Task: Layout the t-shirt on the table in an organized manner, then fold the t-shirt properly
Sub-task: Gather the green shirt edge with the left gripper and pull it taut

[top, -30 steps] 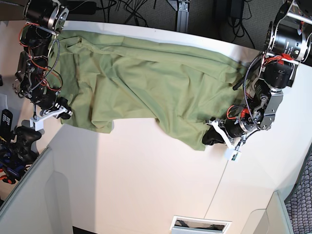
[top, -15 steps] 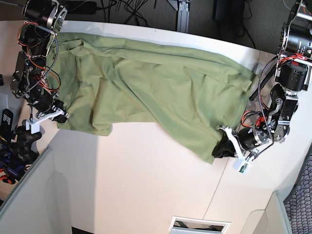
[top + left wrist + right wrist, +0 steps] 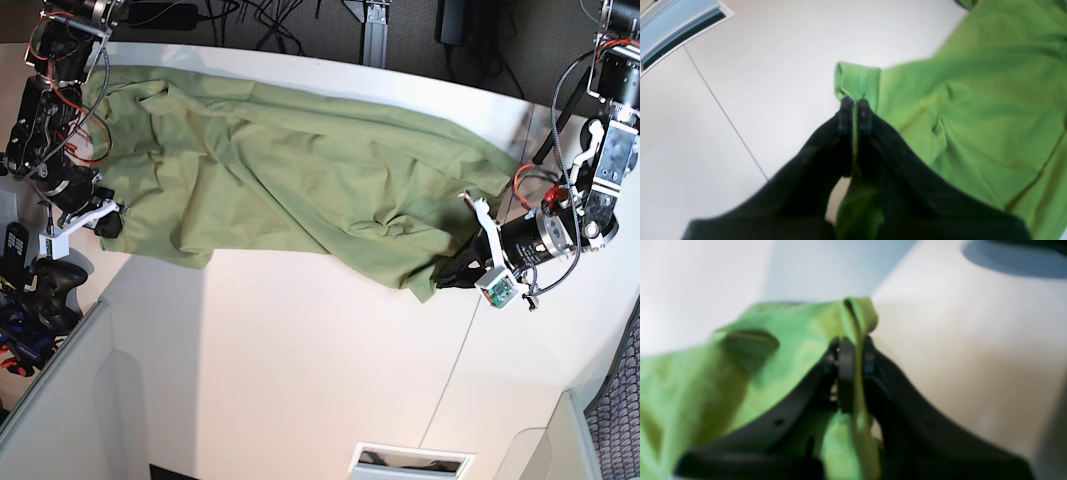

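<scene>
Leftmost in the base view, the right gripper (image 3: 105, 222) sits at the table's (image 3: 300, 350) left edge, its dark fingers (image 3: 845, 370) pressed together on a folded bit of hem of the t-shirt (image 3: 290, 180). The right wrist view, though blurred, shows green cloth pinched between the two pads and sticking up past their tips, with white tabletop beyond.

From there the t-shirt stretches rightward across the far half of the table as a long, wrinkled green band, with loose diagonal folds and a bunched patch toward its right end. Its near edge sags lower on the right than on the left.

At the right end, the left gripper (image 3: 455, 272) holds the shirt's near right corner, close to the dark seam (image 3: 726, 115) in the tabletop. The left wrist view shows its fingers (image 3: 844, 115) closed on a stitched hem corner (image 3: 858, 81), a thin line of cloth between them. A slot (image 3: 410, 462) is set in the table's near edge.
</scene>
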Robot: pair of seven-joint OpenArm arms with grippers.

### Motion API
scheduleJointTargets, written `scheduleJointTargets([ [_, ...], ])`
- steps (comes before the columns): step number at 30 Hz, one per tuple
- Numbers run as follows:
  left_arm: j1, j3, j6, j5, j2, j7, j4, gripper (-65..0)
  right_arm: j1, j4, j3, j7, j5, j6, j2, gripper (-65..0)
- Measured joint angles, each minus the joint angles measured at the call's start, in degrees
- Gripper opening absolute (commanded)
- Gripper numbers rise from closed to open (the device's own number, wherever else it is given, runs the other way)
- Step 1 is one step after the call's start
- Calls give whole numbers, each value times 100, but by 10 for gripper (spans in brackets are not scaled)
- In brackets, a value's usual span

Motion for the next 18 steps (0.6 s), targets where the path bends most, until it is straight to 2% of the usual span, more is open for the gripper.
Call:
scheduleJointTargets([
  [4,446,4,-9,131,-188,20,627,-650,-157,105,-2,-11,0,0,-2,-650],
  [12,1123,4,-11,501,-254,17,1309,-650,-463,247,-2,13,-4,0,15,-650],
  [13,1174,4,-15,498,-254,17,1309,-650,-498,247,-2,13,0,0,13,-610],
  [15,1224,4,-13,498,-254,17,1309,-650,-570,247,-2,20,-20,0,15,-406],
  [16,1231,4,-11,501,-254,17,1309,-650,-586,247,-2,13,-33,0,15,-332],
  [17,1231,4,-11,496,-254,15,1309,-650,-601,247,11,11,-55,0,15,-294],
  [18,1222,4,-11,496,-254,9,1309,-650,-601,247,46,-7,-46,0,15,-290],
])
